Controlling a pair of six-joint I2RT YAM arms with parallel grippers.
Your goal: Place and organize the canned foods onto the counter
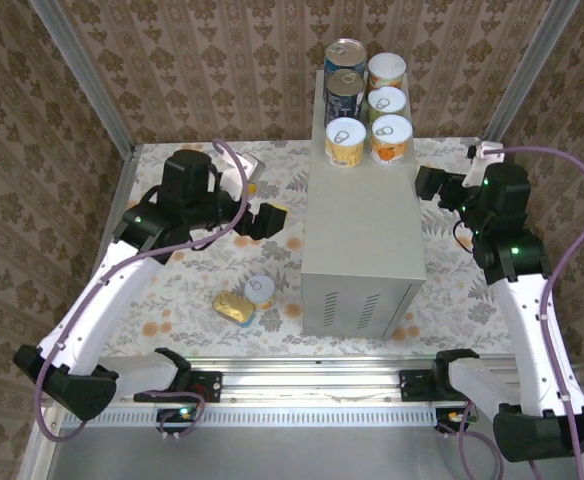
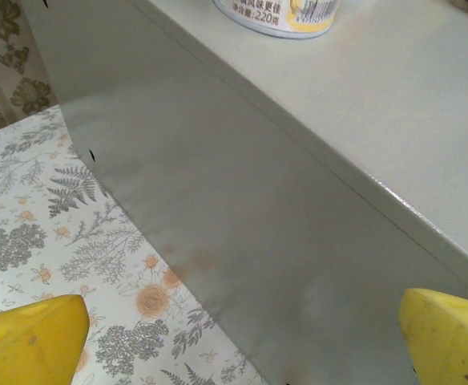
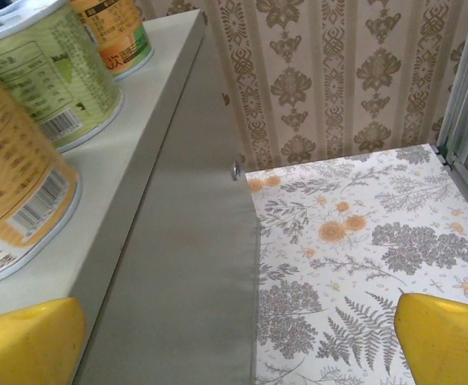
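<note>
Two silver-topped blue cans (image 1: 345,88), five white-lidded cans (image 1: 345,140), one flat yellow tin (image 1: 234,306) — eight in all — and one counter (image 1: 367,215).

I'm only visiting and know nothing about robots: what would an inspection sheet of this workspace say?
Surface: floral mat, grey counter standing on it.
Job's things: six cans at counter's far end; small can and flat yellow tin side by side on mat.
Clutter: nothing seen.
Grippers: left gripper and right gripper, jaws open, empty, either side of counter.
Cables: purple cables along both arms.
Surroundings: patterned walls, metal frame posts.
</note>
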